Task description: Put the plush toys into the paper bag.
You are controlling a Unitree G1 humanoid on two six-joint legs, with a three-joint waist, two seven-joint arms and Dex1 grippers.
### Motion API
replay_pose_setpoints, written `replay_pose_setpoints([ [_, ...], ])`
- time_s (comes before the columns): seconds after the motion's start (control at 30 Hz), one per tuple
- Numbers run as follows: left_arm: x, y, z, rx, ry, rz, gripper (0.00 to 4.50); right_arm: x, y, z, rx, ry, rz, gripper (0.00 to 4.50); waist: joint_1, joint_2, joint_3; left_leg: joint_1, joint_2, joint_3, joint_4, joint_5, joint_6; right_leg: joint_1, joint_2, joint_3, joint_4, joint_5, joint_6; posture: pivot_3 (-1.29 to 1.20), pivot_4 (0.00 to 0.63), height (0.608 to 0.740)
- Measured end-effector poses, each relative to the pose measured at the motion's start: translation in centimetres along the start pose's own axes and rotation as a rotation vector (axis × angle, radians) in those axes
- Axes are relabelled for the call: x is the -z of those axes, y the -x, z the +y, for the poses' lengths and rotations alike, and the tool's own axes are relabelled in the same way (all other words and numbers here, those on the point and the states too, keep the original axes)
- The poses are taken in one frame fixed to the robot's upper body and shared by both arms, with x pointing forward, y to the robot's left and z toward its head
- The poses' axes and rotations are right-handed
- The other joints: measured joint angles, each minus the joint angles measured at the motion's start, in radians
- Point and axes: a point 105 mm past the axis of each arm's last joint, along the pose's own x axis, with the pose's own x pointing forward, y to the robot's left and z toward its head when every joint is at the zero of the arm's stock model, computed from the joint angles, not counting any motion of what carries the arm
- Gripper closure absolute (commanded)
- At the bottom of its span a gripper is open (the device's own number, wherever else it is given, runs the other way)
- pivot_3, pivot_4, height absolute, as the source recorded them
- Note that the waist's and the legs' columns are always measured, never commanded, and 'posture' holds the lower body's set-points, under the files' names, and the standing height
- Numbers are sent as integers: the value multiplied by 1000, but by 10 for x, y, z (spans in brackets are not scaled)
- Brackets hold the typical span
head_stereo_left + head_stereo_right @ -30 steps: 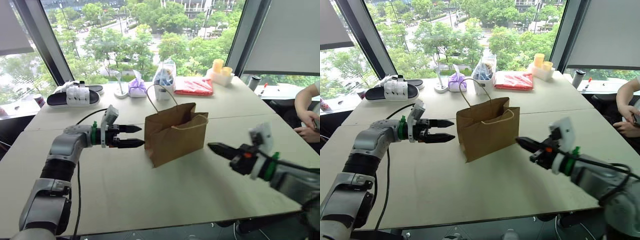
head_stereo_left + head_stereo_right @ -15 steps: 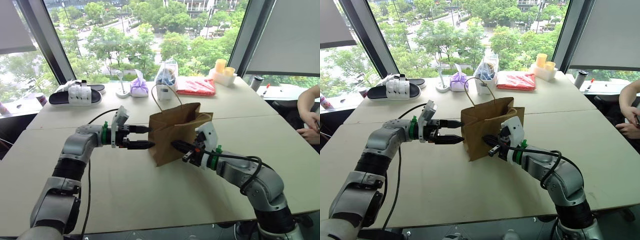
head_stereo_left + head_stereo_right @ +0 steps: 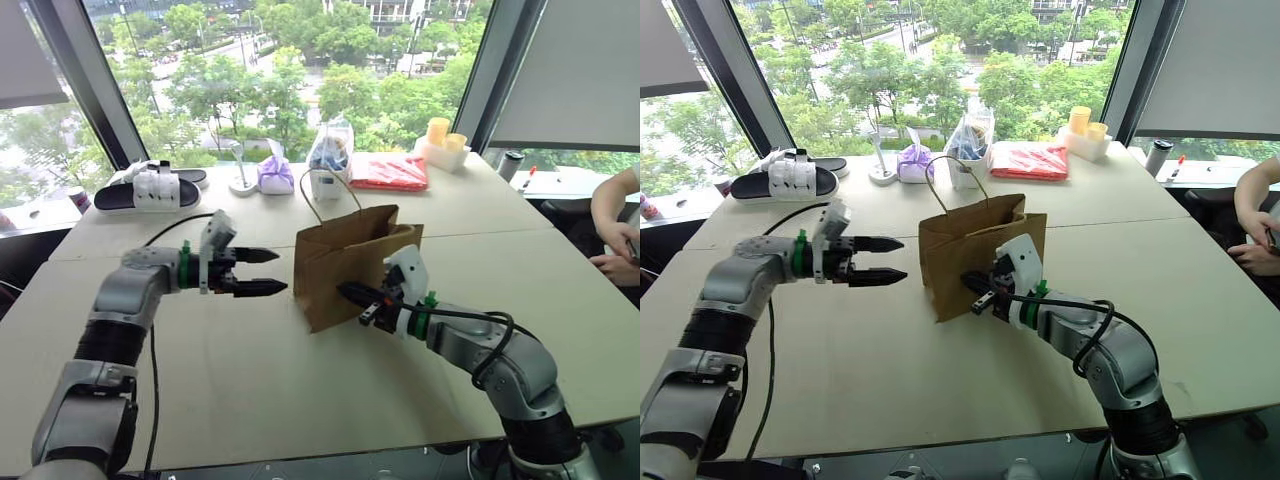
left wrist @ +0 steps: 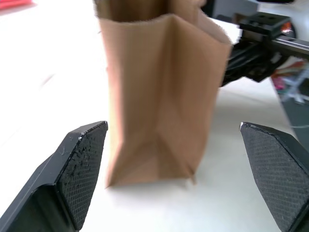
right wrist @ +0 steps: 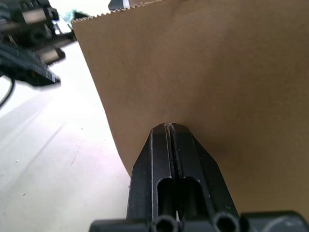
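Near the middle of the bench (image 3: pixel 250 400) stands the paper bag (image 3: pixel 350 265), upright and open at the top, with one thin loop handle sticking up at the back and the other lying folded over the front rim. It looks set there so both arms can reach it, and its mouth faces up, ready to take something dropped in. The right gripper (image 3: pixel 352 294) has its jaws pressed together into a single point, and that point rests against the bag's front face, low down; in the right wrist view the paper seems to dimple slightly around the tip. My guess is that it is bracing or nudging the bag to keep it from sliding or tipping, not gripping it, since shut jaws cannot pinch the paper. The left gripper (image 3: pixel 262 272) hangs level just beside the bag's narrow side, jaws wide apart and holding nothing, not touching the paper; the left wrist view shows the bag's creased side framed between the two black fingers (image 4: pixel 79 169). That pose reads as readiness, perhaps to steady the side. Neither plush toy can be picked out anywhere, so I cannot tell whether they are already inside the bag. Along the far edge by the window sit a purple tied pouch (image 3: pixel 275 175), a small white container with a clear plastic bag (image 3: pixel 328 160), a red flat packet (image 3: pixel 388 172) and a pair of slippers (image 3: pixel 150 188).
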Motion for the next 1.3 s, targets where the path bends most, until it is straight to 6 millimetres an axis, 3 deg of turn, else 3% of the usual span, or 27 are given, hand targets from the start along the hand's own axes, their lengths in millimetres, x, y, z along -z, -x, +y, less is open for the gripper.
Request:
replay_pose_setpoints([
  [0.3, -1, -36, 3, 106, 105, -141, 0, -3, -1, 1, -12, 9, -5, 4482, -2, 0, 0, 0, 0, 0, 1, 0, 0, 1, 0, -1, 0, 0, 0, 0, 150, 740],
  [0.47, 5, -37, 12, 118, 120, -144, 0, -4, -1, 1, -12, 11, -5, 4482, -5, 0, 0, 0, 0, 0, 0, 0, 0, 0, 0, -1, 1, 0, 0, 0, 150, 740],
  [0.83, 8, -35, 2, 208, 111, -117, 0, -10, -3, 0, -9, 25, -18, 4482, -3, 0, 0, 0, 0, 0, 1, 0, 0, 0, 0, 0, 1, 0, 0, 0, 150, 740],
  [1.3, 27, -65, 4, 93, 137, -110, 0, -7, -5, -3, 9, 14, -13, 4482, -2, 0, 0, 0, 0, 0, 1, 0, 0, 0, 0, 0, 1, 0, 0, 0, 150, 740],
])
